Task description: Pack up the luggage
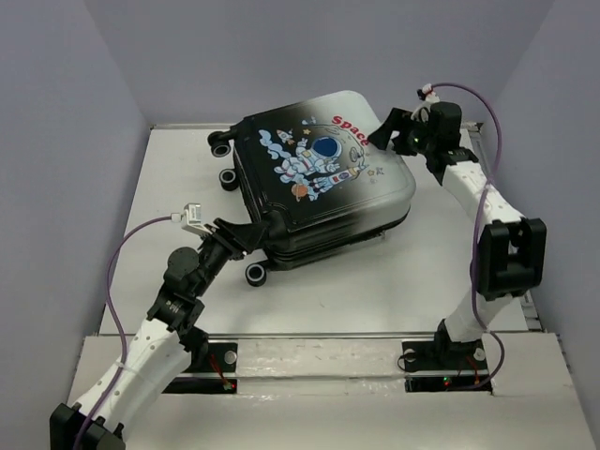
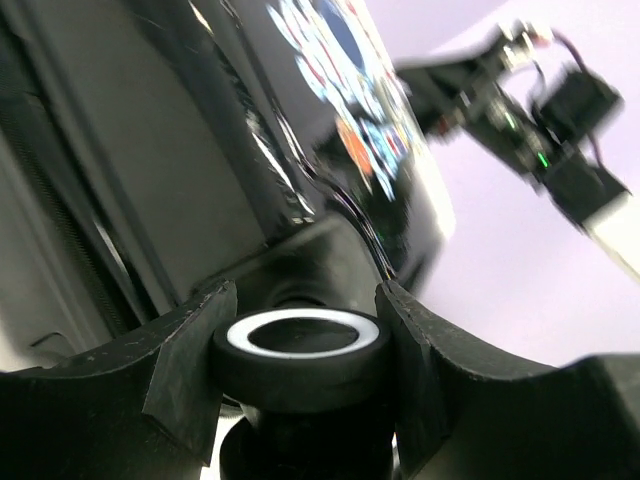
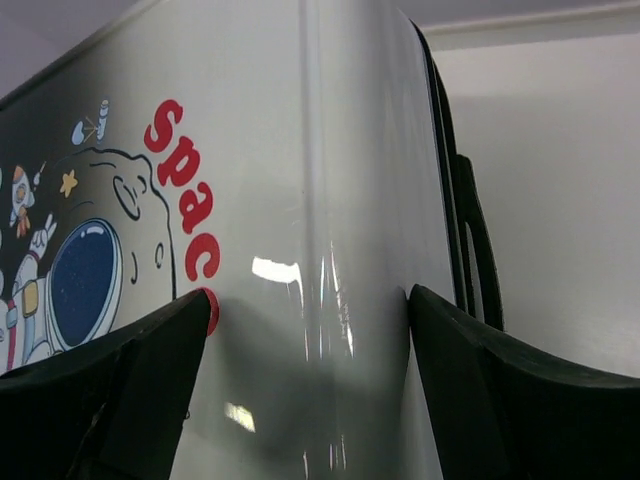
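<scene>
The luggage (image 1: 319,187) lies shut, astronaut print up, at the middle of the counter (image 1: 412,272), its wheeled end toward the left. The left pincer (image 1: 239,234) is clamped on a wheel (image 2: 300,345) at the case's near-left corner, a finger pressed to each side of the tyre. At the far right corner, the right pincer (image 1: 394,131) stands wide, its fingers (image 3: 130,380) spread over the glossy white shell beside the red "Space" lettering and holding nothing.

The step appears to be steadying the case while the right arm works its far edge. To do it well, the wheel grip should stay firm, so the hard shell does not skid or swing. The right pincer would do better to seek the seam or rim, since the curved, slick panel offers little to hold.

Nothing shows whether the case is zipped, latched or filled. The lining and contents are hidden. The left wrist view is blurred beyond the wheel, and the dark strips along the shell's right edge in the right wrist view cannot be identified.
</scene>
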